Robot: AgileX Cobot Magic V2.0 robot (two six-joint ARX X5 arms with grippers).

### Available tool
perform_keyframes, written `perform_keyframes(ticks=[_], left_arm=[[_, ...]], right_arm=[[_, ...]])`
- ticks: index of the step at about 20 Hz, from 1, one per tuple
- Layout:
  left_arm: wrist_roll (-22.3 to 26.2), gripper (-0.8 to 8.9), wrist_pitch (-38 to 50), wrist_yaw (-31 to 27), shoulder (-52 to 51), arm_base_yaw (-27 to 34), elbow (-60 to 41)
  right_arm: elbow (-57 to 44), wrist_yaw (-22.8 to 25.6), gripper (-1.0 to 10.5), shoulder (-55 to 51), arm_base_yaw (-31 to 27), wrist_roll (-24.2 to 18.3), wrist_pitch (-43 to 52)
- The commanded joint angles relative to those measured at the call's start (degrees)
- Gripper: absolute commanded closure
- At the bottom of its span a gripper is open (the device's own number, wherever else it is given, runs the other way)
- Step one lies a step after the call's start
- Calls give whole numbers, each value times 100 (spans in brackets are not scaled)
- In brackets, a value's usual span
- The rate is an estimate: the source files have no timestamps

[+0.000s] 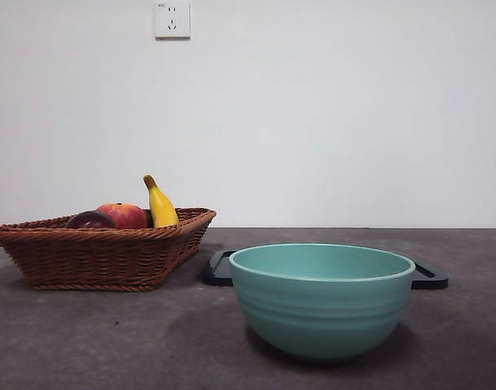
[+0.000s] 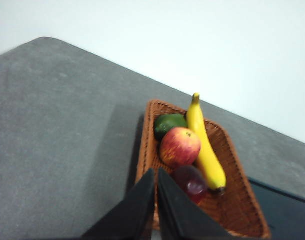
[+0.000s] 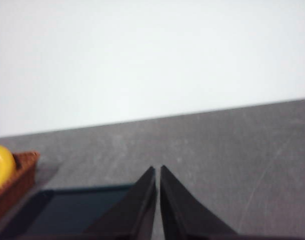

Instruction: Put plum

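Note:
The plum (image 2: 190,183) is a small dark maroon fruit lying in the brown wicker basket (image 2: 237,205), next to a red apple (image 2: 179,146) and a yellow banana (image 2: 205,148). In the front view the plum (image 1: 89,220) peeks over the basket (image 1: 102,256) rim at the left. My left gripper (image 2: 156,172) is held short of the basket, jaws shut with nothing between them. My right gripper (image 3: 157,170) is shut too, held short of the black tray (image 3: 67,207), away from the fruit.
A green fruit (image 2: 168,124) lies at the basket's far end. A teal bowl (image 1: 321,299) stands in front at the middle right, with the black tray (image 1: 431,278) flat behind it. A wall socket (image 1: 171,19) is on the white wall.

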Motion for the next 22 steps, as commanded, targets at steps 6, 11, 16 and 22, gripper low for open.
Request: perform_keyframes(ticks=[6,11,16,22], left_arm=[[490,804,-660,581,970,13,1432],[1003,804,-1196,1281,1812,7,2267],[1482,804,-1773,2026,2640,-2,3005],[2288,805,-2907,2776,3600,-15,3888]], right_arm=[[1401,-304,941,748,-7,85,-837],[2415,-986,941,1692,-4,-136,-1606],[3432,-1867,941,2785,-4,-553,-2568],[4347,-2715,941,3864,46,-1073,-3679]])
